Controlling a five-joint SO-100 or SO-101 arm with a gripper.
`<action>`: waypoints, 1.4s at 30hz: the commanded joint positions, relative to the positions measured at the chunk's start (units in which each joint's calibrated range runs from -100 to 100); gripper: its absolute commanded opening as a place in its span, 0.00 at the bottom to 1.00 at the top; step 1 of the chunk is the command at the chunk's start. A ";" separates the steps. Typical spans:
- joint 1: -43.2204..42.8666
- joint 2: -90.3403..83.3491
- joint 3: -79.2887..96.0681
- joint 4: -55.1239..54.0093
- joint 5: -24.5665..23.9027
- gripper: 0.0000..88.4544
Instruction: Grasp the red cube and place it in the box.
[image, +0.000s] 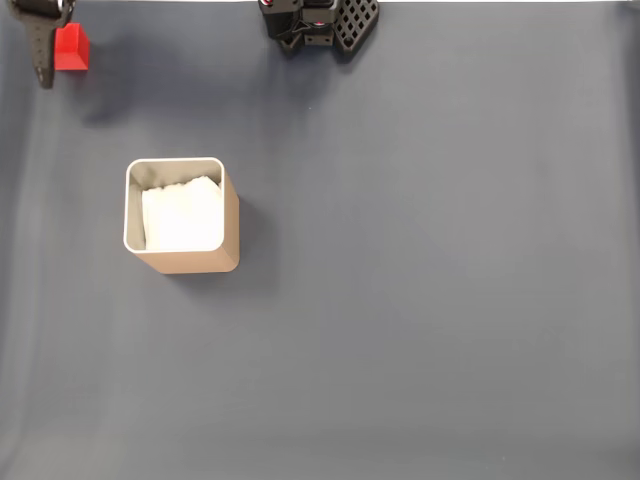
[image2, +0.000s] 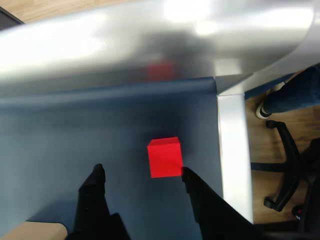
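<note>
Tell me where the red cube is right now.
In the fixed view the red cube sits at the top left corner of the mat, beside the gripper and well up from the box.

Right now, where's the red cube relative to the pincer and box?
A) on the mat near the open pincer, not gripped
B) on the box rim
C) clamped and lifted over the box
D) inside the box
A: in the wrist view the red cube lies on the mat just beyond the open pincer, far from the box.
</note>
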 joint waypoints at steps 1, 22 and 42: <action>1.74 -1.56 0.02 -1.98 0.73 0.44; 3.16 -5.55 3.85 -4.44 0.68 0.45; 1.81 -5.03 10.96 -16.67 1.12 0.45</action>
